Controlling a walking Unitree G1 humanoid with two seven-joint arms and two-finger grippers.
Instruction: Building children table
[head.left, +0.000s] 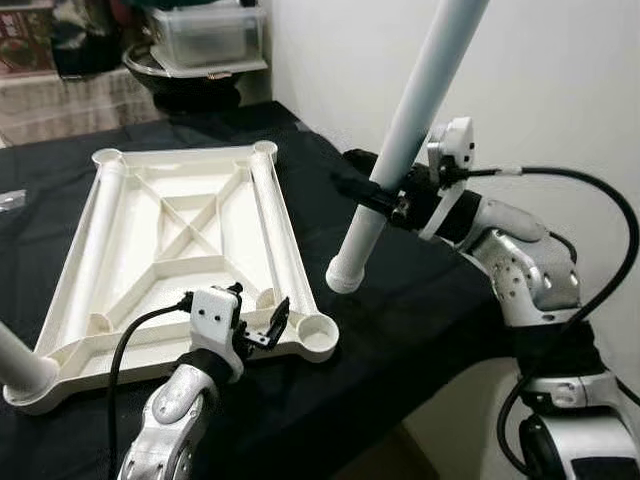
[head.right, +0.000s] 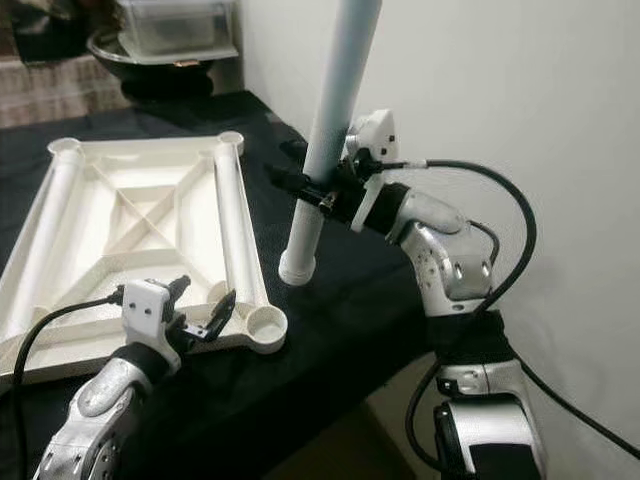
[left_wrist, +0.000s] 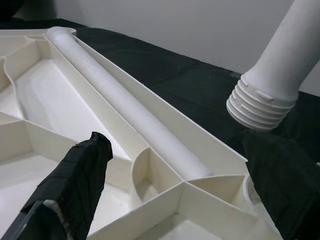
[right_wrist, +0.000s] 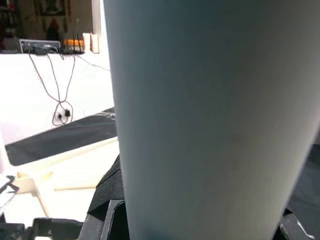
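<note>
The right gripper (head.left: 378, 195) pinches the long white plastic table leg (head.left: 400, 150) mid-shaft, its threaded end tilted down-left toward the upturned white tabletop's round corner socket (head.left: 318, 330), where the left gripper (head.left: 262, 325) waits spread.

A table covered in black cloth (head.left: 420, 300) carries a white plastic tabletop (head.left: 180, 250), upside down with ribbed underside showing, on its left part.

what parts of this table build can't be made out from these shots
- Table leg: its upper end is cut off by the top edge in both eye views.
- Right gripper, shut on the leg: in the right wrist view the leg's blurred shaft hides the contact.
- Second leg: cut off by the left edge of the left eye view.
- Corner socket of the tabletop: its inside is too small to read; the left gripper hovers open beside it.
</note>
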